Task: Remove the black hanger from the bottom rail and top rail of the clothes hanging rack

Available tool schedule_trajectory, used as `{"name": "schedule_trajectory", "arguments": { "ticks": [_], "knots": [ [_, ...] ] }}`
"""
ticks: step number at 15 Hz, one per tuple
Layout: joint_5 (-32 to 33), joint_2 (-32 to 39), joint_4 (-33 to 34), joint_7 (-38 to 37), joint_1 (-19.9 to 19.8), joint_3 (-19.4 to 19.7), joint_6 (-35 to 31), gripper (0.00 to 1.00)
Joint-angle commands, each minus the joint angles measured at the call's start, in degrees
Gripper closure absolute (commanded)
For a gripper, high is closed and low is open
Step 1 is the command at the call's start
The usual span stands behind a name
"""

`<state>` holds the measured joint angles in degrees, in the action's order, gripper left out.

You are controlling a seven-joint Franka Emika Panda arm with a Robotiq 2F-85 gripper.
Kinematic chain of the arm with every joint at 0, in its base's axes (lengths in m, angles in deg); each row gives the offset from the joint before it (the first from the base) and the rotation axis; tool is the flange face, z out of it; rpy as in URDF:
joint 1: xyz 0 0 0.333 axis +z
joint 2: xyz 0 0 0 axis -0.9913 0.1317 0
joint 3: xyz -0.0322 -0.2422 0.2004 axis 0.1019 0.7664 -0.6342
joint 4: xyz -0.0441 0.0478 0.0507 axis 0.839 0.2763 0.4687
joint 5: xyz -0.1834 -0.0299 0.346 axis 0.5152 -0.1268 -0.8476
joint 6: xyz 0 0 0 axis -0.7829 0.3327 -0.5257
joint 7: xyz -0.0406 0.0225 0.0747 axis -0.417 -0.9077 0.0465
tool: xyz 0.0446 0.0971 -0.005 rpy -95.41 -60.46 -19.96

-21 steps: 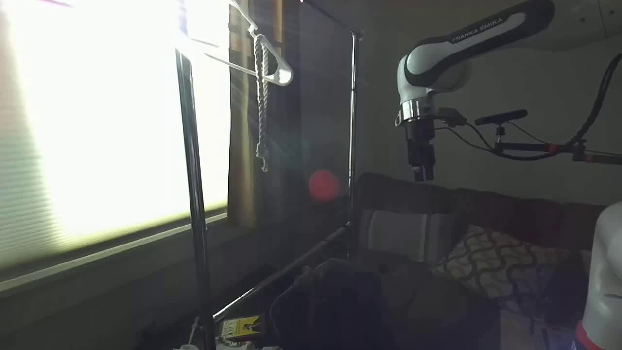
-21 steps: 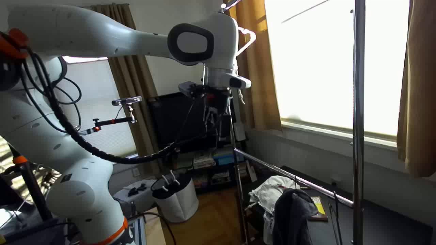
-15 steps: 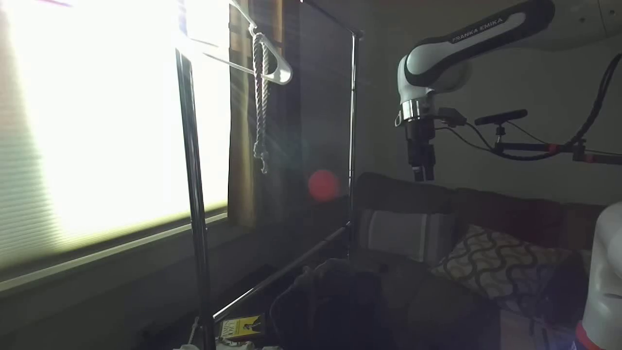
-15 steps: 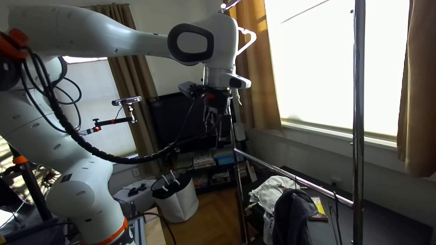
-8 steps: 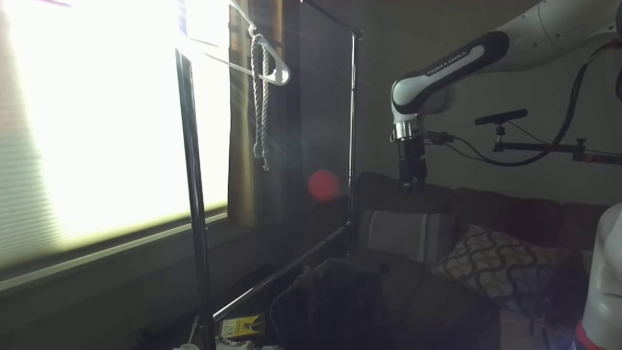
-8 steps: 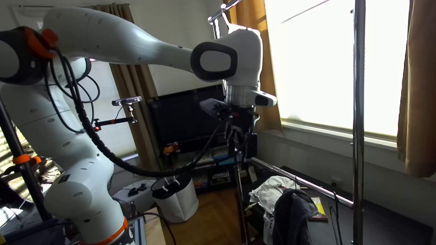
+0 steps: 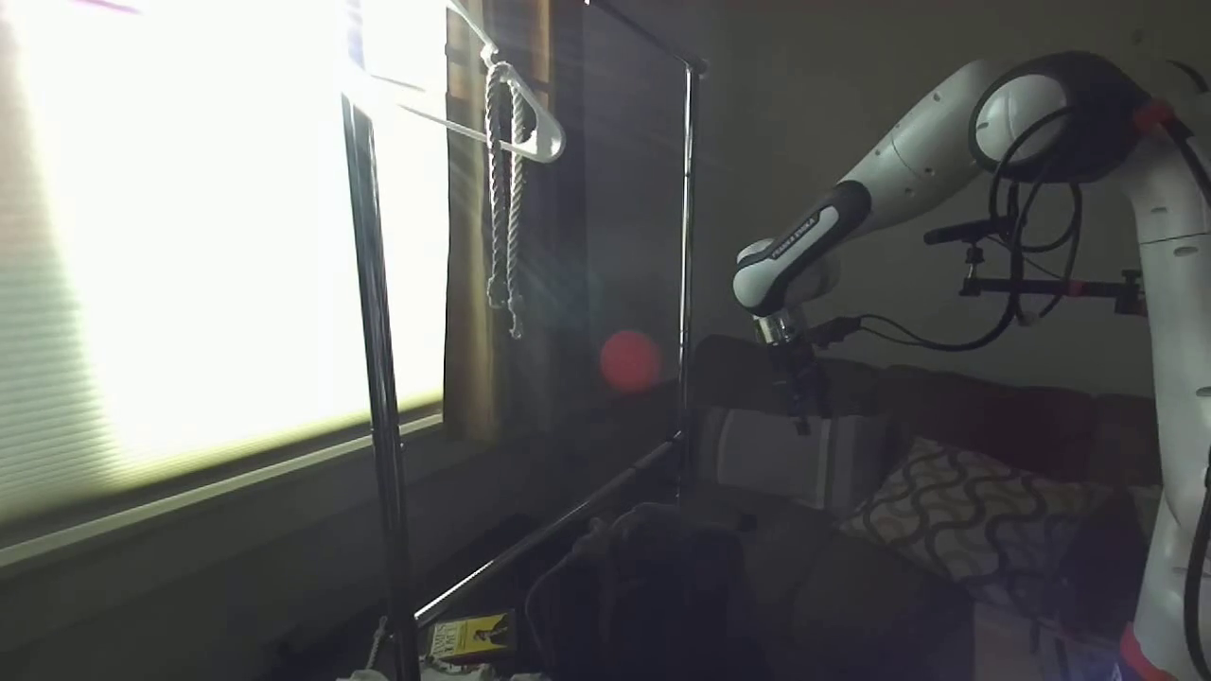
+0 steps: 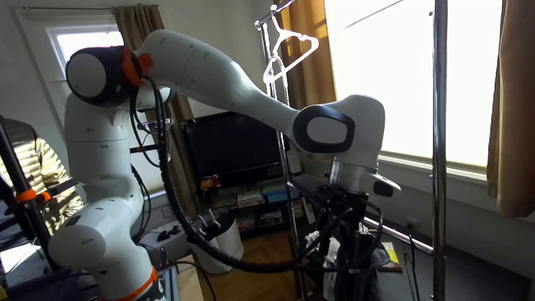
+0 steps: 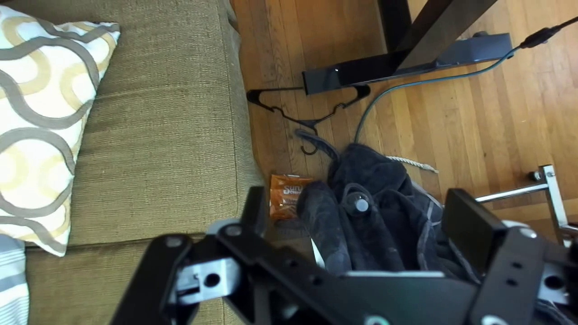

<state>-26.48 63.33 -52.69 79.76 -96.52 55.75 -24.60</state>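
A thin black hanger (image 8: 413, 267) hangs at the near end of the bottom rail (image 8: 399, 235) of the chrome rack. Another black hanger (image 9: 309, 122) lies on the wood floor in the wrist view. The top rail (image 8: 279, 11) holds a white hanger (image 8: 307, 52), also seen in an exterior view (image 7: 541, 142). No black hanger shows on the visible top rail. My gripper (image 7: 804, 426) is beside the rack, pointing down and slightly tilted. In the wrist view my gripper (image 9: 360, 216) is open and empty, high above a dark grey garment (image 9: 375, 225).
The rack's upright posts (image 8: 440, 125) (image 7: 686, 246) stand near the arm. A couch (image 9: 171, 113) with a patterned pillow (image 9: 40, 126) is at one side. A black stand leg (image 9: 352, 70), a cable (image 9: 420, 82) and an orange packet (image 9: 286, 196) are on the floor.
The arm was still at first, then my gripper moved down and toward the rack's lower part, in front of the dark garment. The white hanger stayed on the top rail as the arm lowered; its rope sways slightly.
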Motion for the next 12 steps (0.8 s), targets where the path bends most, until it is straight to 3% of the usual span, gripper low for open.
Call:
{"name": "schedule_trajectory", "arguments": {
  "ticks": [1, 7, 9, 12],
  "knots": [
    [0.41, 0.88, 0.96, -0.32, -1.57, -1.65, 0.38, 0.0],
    [0.58, 1.15, 2.27, -0.46, -1.56, -1.76, 1.25, 0.0],
    [2.88, 1.52, 1.35, 1.94, -1.37, -2.48, -5.16, 0.0],
    [2.41, 4.04, 3.32, 11.64, -3.64, -3.2, -13.71, 0.0]
  ]
}}
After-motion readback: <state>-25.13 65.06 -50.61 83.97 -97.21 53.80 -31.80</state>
